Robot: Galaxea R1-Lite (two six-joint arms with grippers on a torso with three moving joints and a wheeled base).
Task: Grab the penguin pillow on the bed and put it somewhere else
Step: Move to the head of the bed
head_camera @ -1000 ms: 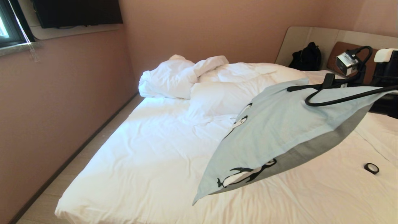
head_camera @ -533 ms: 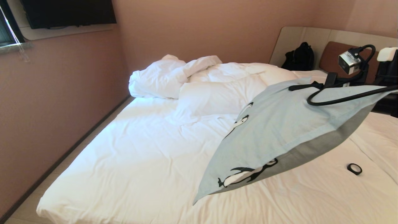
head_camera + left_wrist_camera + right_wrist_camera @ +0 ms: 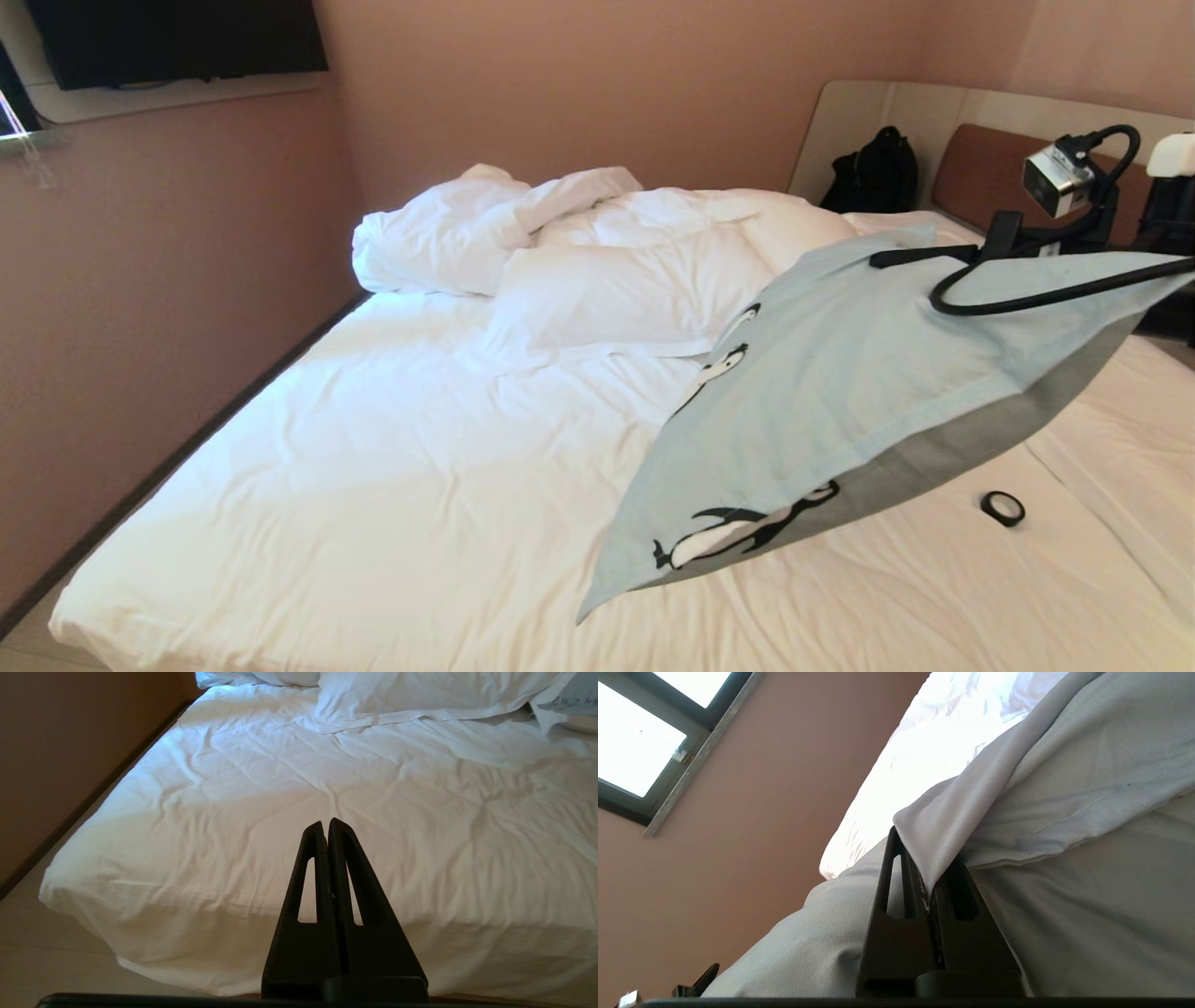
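Observation:
The penguin pillow (image 3: pixel 840 392), light blue with black-and-white penguins, hangs tilted in the air over the right half of the bed (image 3: pixel 373 448). Its low corner points toward the foot of the bed. My right gripper (image 3: pixel 882 260) is shut on the pillow's upper edge; in the right wrist view the gripper (image 3: pixel 917 854) pinches a fold of the pillow's cloth (image 3: pixel 1064 788). My left gripper (image 3: pixel 325 823) is shut and holds nothing. It is moving level near the foot edge of the bed's white sheet (image 3: pixel 233 812).
Crumpled white pillows and duvet (image 3: pixel 597 243) lie at the far side of the bed. A black backpack (image 3: pixel 868 173) leans by the brown headboard (image 3: pixel 980 173). A small black ring (image 3: pixel 1003 508) lies on the sheet at right. A pink wall with a dark screen (image 3: pixel 177 37) runs along the left.
The whole scene has slid left in the head view, so the camera has moved. The pillow stays in the same grip and the same place in the picture.

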